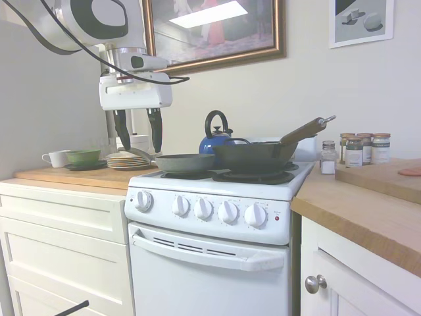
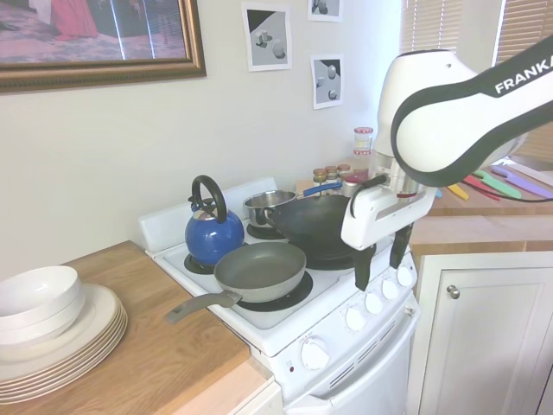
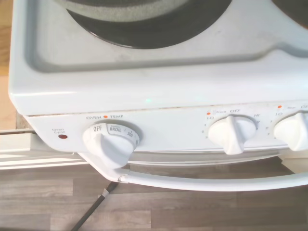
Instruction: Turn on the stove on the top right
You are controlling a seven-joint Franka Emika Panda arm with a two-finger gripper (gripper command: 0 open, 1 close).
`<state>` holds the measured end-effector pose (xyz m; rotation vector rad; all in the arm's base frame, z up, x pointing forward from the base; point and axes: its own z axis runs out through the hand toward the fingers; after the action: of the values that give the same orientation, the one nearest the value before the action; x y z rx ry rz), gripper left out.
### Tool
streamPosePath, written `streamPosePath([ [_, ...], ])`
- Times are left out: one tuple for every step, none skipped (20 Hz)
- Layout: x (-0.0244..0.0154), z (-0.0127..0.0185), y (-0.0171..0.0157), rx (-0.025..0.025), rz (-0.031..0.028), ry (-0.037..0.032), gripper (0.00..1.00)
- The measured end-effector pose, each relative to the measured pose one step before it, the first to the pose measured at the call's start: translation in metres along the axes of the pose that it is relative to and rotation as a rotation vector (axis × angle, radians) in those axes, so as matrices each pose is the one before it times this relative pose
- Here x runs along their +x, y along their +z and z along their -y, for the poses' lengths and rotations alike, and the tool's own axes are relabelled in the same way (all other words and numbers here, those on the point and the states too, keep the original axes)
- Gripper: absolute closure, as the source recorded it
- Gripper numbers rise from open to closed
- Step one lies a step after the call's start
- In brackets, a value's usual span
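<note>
Above the stove (image 1: 217, 197), between wooden worktops (image 1: 368, 210), jaws seemingly hang released.

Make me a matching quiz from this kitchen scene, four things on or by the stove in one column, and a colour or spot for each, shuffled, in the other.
Things:
1. kettle
2. frying pan
3. stack of plates
4. gripper

Descriptions:
A. on the wooden counter, with bowls on top
B. blue, on a back burner
C. open, hanging above the stove's knobs
D. grey, on a front burner

Pairs: 1-B, 2-D, 3-A, 4-C
</note>
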<state>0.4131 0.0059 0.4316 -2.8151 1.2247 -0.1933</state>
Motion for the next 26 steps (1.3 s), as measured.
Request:
streamPosePath([
  [0.00008,-0.00007,0.00048,-0.00081,0.00070,0.00009,0.00],
  [0.00016,-0.00067,0.00087,-0.00140,0.00146,0.00104,0.00],
  [0.00055,-0.00074,0.00118,-0.00169,0.00167,0.00157,0.00],
  [0.00114,-0.00184,0.00259,-0.00119,0.00174,0.00413,0.00],
  [0.00181,-0.00262,0.00391,0.00154,-0.00104,0.00607,0.00],
  [0.00254,-0.00348,0.00504,-0.00096,-0.00016,0.00817,0.00],
  [0.00356,-0.00403,0.00532,-0.00349,0.00148,0.01013,0.00],
  [0.00407,-0.00382,0.00509,-0.00250,0.00021,0.01051,0.00],
  [0.00397,-0.00375,0.00558,-0.00358,0.00084,0.00923,0.00],
  [0.00394,-0.00335,0.00561,-0.00412,0.00085,0.00767,0.00],
  [0.00417,-0.00340,0.00546,-0.00235,-0.00171,0.00810,0.00],
  [0.00473,-0.00330,0.00574,-0.00360,-0.00099,0.00811,0.00],
  [0.00514,-0.00315,0.00576,-0.00551,-0.00088,0.00765,0.00],
  [0.00502,-0.00302,0.00570,-0.00471,-0.00084,0.00834,0.00],
  [0.00513,-0.00307,0.00599,-0.00329,-0.00016,0.00923,0.00],
  [0.00478,-0.00306,0.00598,-0.00420,0.00000,0.00778,0.00],
  [0.00408,-0.00266,0.00499,-0.00384,-0.00077,0.00629,0.00],
  [0.00395,-0.00232,0.00403,-0.00192,-0.00338,0.00513,0.00],
  [0.00401,-0.00241,0.00338,-0.00303,-0.00592,0.00236,0.00],
  [0.00406,-0.00272,0.00299,-0.00325,-0.00509,0.00392,0.00],
  [0.00434,-0.00249,0.00282,-0.00172,-0.00364,0.00651,0.00],
  [0.00417,-0.00212,0.00250,-0.00174,0.00006,0.00813,0.00],
  [0.00441,-0.00177,0.00237,-0.00195,0.00285,0.00723,0.00],
  [0.00423,-0.00095,0.00223,-0.00194,0.00342,0.00310,1.00],
  [0.00440,-0.00042,0.00229,-0.00200,0.00368,-0.00090,1.00],
  [0.00394,-0.00020,0.00237,-0.00261,0.00312,-0.00179,1.00],
])
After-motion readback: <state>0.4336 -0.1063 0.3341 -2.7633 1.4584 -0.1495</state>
